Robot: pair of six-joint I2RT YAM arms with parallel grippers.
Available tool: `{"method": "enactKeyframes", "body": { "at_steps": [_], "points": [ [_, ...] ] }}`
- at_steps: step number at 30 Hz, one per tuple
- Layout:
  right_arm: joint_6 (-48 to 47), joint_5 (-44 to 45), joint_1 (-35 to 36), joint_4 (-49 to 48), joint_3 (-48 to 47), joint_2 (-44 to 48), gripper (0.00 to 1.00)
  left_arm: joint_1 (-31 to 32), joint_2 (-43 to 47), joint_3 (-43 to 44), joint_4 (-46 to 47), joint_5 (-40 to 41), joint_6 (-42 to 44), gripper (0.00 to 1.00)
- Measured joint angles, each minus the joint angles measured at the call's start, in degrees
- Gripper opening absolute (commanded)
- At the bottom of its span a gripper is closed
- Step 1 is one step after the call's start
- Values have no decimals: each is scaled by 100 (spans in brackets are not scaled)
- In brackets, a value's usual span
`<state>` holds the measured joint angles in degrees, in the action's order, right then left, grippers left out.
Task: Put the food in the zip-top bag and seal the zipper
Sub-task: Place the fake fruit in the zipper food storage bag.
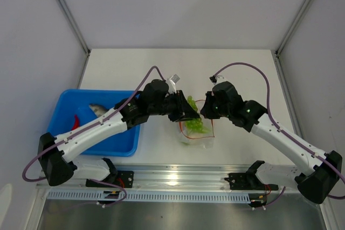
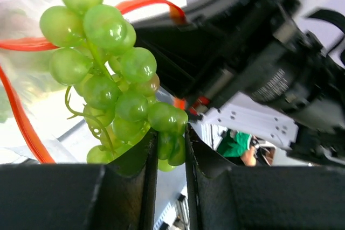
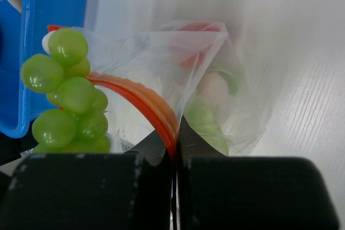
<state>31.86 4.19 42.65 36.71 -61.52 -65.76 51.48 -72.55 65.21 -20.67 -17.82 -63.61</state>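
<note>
Over the near middle of the bench (image 1: 135, 68), the left jaws pinch one end of a green grape bunch (image 2: 113, 90) at the mouth of the zip-top bag (image 3: 215, 68). The right jaws, pressed together on the zipper (image 3: 145, 98), hold that mouth up. Lower the bunch well past the red rim before releasing.

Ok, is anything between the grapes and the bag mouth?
Nothing visible blocks it. The left gripper holds the grapes right at the open mouth of the bag. The right gripper pinches the zipper at one side, off the path. The zipper runs close beside the bunch, so it might snag.
</note>
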Motion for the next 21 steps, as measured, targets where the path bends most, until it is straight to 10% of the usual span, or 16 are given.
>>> {"method": "enactKeyframes", "body": {
  "at_steps": [8,21],
  "points": [
    [76,-46,4,37,0,44,0,142,-549,142,-177,317,81,53],
    [74,-52,4,63,0,90,0,343,-702,448,-485,199,629,60]
  ]
}}
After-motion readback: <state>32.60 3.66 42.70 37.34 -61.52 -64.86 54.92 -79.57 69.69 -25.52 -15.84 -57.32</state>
